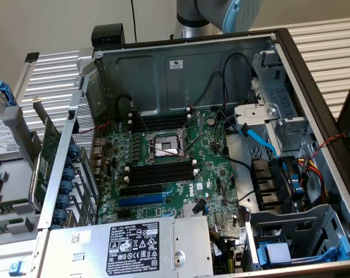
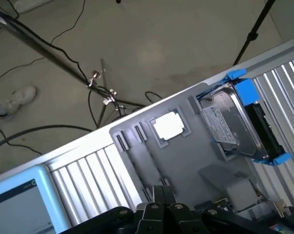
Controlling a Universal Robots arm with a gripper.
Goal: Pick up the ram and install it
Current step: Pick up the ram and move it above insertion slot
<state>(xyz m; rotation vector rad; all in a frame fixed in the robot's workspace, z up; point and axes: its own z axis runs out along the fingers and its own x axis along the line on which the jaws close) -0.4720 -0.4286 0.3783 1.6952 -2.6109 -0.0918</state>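
Gripper [image 2: 162, 194] fingers black, pressed together, gripping nothing; it hangs over grey tray [image 2: 186, 161]. On the tray just past the fingertips: two narrow grooves [image 2: 120, 141], then silver processor chip [image 2: 169, 126] in its recess, then hard drive [image 2: 229, 124] in a blue caddy near the tray corner. Tray sits on slatted metal table [image 2: 88, 170], with lit screen [image 2: 15, 204] beside it. In the exterior view, arm [image 1: 221, 14] is above the back wall of open PC case [image 1: 186, 69]. Ram [image 1: 4, 227] looks to be the thin green strip lying in the tray at the exterior view's lower left. It is outside the case, well apart from the black memory slots [image 1: 160, 172] on motherboard [image 1: 210, 168]. Large green card [image 1: 46, 156] stands upright between them.
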